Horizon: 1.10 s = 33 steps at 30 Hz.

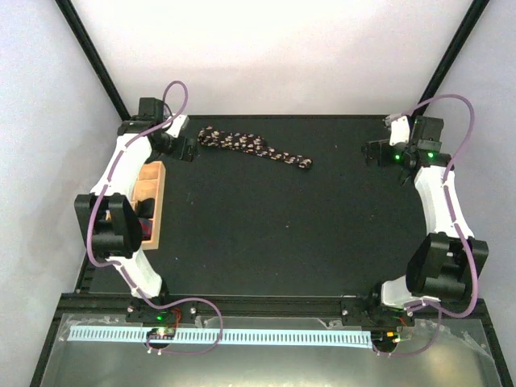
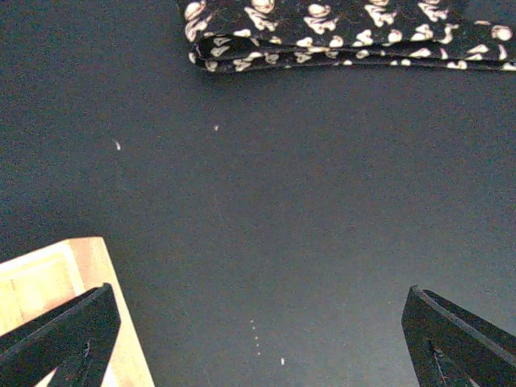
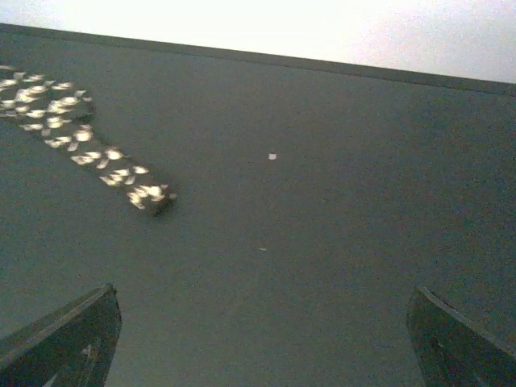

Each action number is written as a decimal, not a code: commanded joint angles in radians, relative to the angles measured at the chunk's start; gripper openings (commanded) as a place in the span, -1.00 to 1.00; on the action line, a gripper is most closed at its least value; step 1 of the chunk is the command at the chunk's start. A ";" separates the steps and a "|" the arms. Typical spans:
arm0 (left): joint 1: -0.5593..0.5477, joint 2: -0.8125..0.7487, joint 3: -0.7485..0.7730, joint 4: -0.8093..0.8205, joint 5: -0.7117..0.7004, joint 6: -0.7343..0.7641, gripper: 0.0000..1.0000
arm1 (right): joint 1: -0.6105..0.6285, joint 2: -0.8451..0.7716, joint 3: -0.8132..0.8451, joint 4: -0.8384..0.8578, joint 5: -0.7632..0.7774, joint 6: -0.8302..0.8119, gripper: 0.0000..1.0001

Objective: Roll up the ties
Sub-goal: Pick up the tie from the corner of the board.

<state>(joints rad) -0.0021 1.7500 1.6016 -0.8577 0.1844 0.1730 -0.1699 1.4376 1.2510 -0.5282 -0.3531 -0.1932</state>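
Note:
The tie lies flat on the black table near its far edge, running from the far left towards the middle. It is dark with small pale speckles. Its wide end shows at the top of the left wrist view; its narrow end shows at the upper left of the right wrist view. My left gripper is open and empty, just left of the tie's wide end. My right gripper is open and empty at the far right, well apart from the narrow end.
A tan wooden compartment tray stands along the table's left edge beside the left arm; its corner shows in the left wrist view. Purple cables loop over both arms. The black table ends at a white back wall.

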 commanded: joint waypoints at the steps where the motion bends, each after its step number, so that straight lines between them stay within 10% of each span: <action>1: 0.002 0.029 0.086 -0.014 0.046 -0.021 0.97 | 0.000 0.088 0.092 -0.057 -0.243 -0.059 0.99; 10: 0.020 0.127 0.290 -0.069 0.175 0.074 0.97 | 0.167 0.421 0.366 -0.158 -0.167 -0.061 0.96; 33: 0.020 0.104 0.254 -0.069 0.160 0.151 0.97 | 0.350 0.969 0.820 -0.357 -0.052 -0.226 0.30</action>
<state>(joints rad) 0.0120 1.8740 1.8500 -0.9127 0.3431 0.3187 0.1730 2.3856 2.0323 -0.8139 -0.4053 -0.3721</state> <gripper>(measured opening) 0.988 0.666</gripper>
